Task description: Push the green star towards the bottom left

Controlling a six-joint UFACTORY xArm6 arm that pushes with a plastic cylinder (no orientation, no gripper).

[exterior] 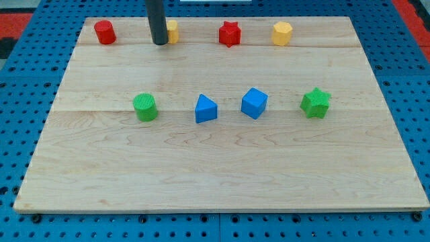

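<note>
The green star [315, 103] lies on the wooden board [222, 175] at the view's right, in the middle row. My tip [160, 43] stands near the view's top left, far from the star, right beside a yellow block [173, 31] that the rod partly hides. The rod comes down from the view's top edge.
In the middle row, from left to right: a green cylinder [144, 107], a blue triangular block [205, 109], a blue cube [254, 103]. In the top row: a red cylinder [104, 31], a red star [230, 33], a yellow hexagonal block [282, 33]. Blue pegboard surrounds the board.
</note>
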